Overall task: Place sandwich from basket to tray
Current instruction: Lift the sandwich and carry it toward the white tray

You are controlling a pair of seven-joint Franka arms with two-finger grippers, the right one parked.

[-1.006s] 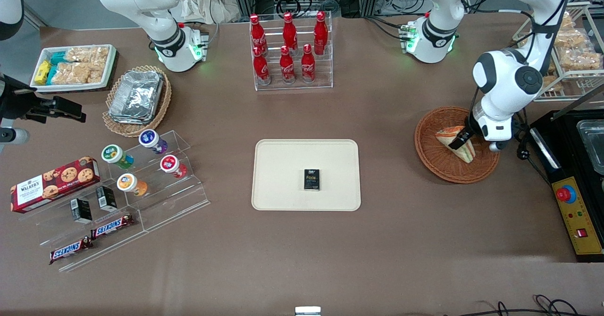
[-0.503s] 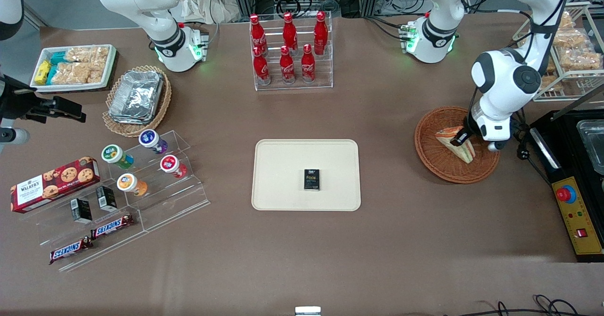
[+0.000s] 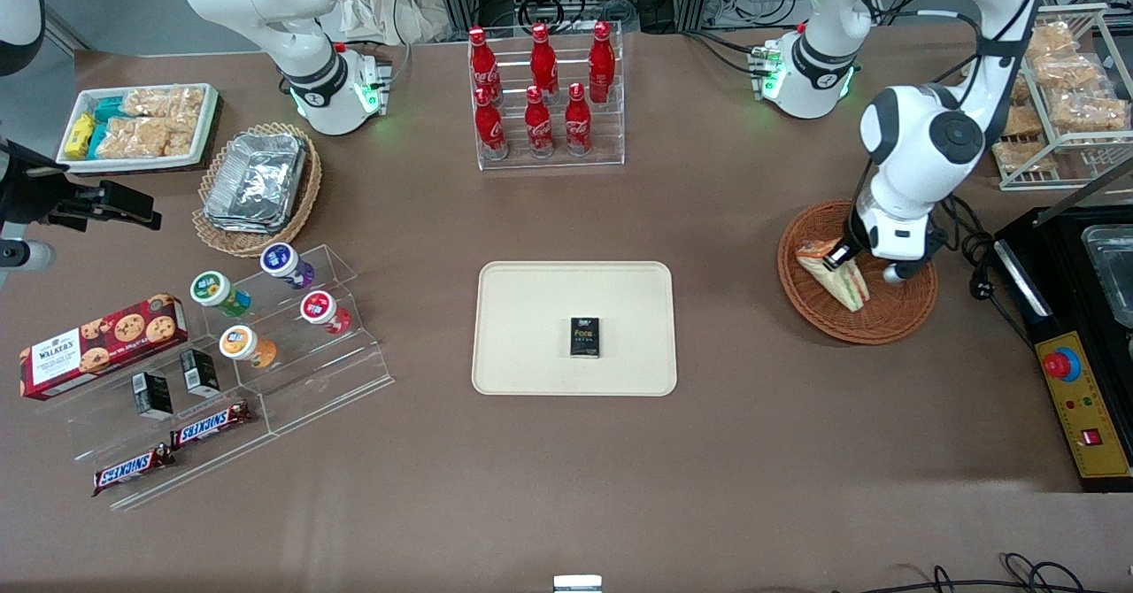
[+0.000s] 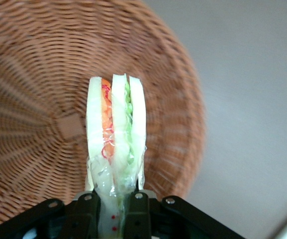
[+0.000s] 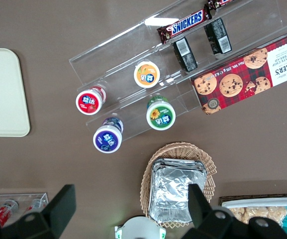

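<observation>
The sandwich [image 3: 832,276] is a wedge of pale bread with green, orange-red and white layers. My left gripper [image 3: 837,257] is shut on it and holds it in the round reddish-brown wicker basket [image 3: 894,314] at the working arm's end of the table. In the left wrist view the sandwich [image 4: 116,129] stands on edge between the black fingers [image 4: 139,211], in the basket [image 4: 39,89], between its middle and its rim. The cream-beige tray [image 3: 531,310] lies at the table's middle, with a small black box [image 3: 584,337] on it.
A clear rack of red cola bottles [image 3: 542,88] stands farther from the camera than the tray. A black machine with a yellow control panel [image 3: 1084,398] sits beside the basket. A wire rack of snack bags [image 3: 1058,88] stands near it. Snack displays [image 3: 221,345] lie toward the parked arm's end.
My left gripper has closed on the sandwich and moved it a little toward the tray, within the basket.
</observation>
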